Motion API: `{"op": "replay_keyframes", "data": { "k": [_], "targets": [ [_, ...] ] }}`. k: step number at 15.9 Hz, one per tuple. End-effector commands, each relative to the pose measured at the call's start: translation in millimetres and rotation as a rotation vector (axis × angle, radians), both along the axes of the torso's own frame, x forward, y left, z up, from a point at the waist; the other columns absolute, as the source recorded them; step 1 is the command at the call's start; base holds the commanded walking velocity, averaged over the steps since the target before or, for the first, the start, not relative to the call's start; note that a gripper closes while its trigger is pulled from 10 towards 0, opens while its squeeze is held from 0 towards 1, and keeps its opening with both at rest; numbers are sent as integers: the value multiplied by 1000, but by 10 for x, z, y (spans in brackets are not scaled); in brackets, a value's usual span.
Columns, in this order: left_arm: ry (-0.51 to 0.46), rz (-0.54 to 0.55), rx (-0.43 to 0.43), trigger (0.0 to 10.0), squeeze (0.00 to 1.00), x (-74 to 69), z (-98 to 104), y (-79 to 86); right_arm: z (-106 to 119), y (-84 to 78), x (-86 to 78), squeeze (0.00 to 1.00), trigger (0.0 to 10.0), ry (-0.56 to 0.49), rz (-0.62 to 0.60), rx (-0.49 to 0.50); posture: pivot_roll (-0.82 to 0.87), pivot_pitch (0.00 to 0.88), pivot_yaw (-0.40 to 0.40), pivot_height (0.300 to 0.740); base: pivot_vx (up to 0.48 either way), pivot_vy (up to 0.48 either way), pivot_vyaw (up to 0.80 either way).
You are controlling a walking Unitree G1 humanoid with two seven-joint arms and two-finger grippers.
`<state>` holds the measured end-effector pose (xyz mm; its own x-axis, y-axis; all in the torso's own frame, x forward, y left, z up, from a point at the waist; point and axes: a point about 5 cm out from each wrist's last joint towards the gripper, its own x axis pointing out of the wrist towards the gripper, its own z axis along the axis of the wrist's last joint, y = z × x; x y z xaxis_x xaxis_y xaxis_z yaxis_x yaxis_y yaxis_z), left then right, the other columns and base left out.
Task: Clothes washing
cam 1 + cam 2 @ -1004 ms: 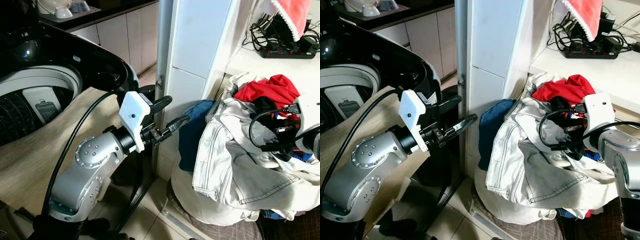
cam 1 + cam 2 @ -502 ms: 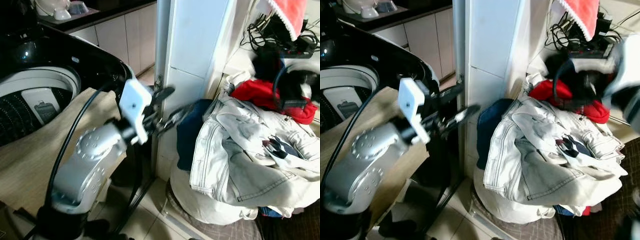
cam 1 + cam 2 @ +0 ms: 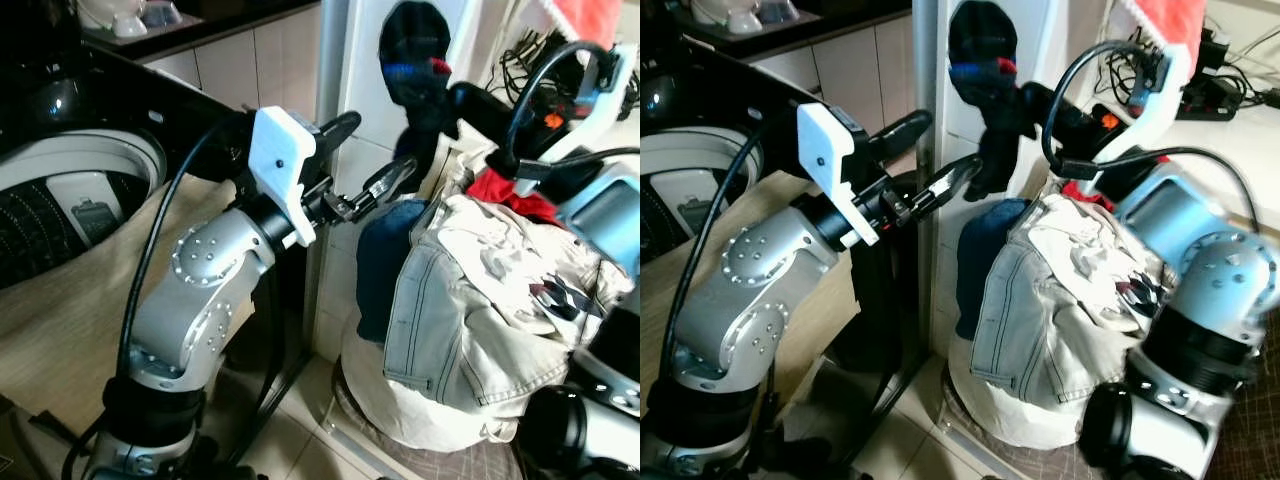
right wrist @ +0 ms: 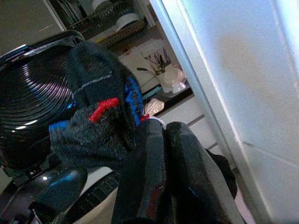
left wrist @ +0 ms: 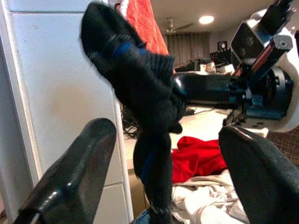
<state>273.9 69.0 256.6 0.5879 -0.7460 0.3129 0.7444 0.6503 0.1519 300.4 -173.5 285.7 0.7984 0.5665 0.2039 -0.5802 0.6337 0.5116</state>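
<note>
Holding a dark sock [image 3: 985, 60] aloft, the right pincer [image 3: 1025, 100] is clenched on its middle, so one end sticks up and the other hangs down in front of the white pillar [image 3: 400, 150]. The left pincer [image 3: 375, 165] hovers just beside the hanging end, fingers spread, nothing between them.

Judgement: step in hand is passing the sock from the right pincer to the open left one. To do it well, keep the grip firm, bring the dangling end between the left pincer's spread fingers, and release only once they have closed on it.

Count: one sock held; one pale denim garment [image 3: 450, 320] on top of the pile; one red item [image 3: 500, 185] behind it; one blue one [image 3: 385, 250] at the pillar side; one washer.
</note>
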Motion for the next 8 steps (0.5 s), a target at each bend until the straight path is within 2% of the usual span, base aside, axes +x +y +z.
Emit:
{"op": "replay_keyframes", "data": {
  "k": [1,3,5,7,8],
  "targets": [
    [-22,-1,-10,10000,1000,-22,27,7,22,23,-12,0,0,2,22,13,-73,10,-66,740,0,0,0],
    [-6,0,-62,10000,1000,-24,32,3,-18,89,-37,0,0,23,49,-3,-70,12,-72,740,0,0,0],
    [4,-23,-150,10000,1000,-45,82,12,-33,118,-63,0,0,29,62,-23,-69,12,-73,740,0,0,0],
    [33,-89,-239,10000,1000,-77,126,-23,-37,195,-121,0,0,22,107,-31,-72,15,-66,740,0,0,0],
    [36,-102,-250,10000,1000,-85,134,-35,-40,208,-131,0,0,21,115,-34,-72,15,-66,740,0,0,0]
  ]
}}
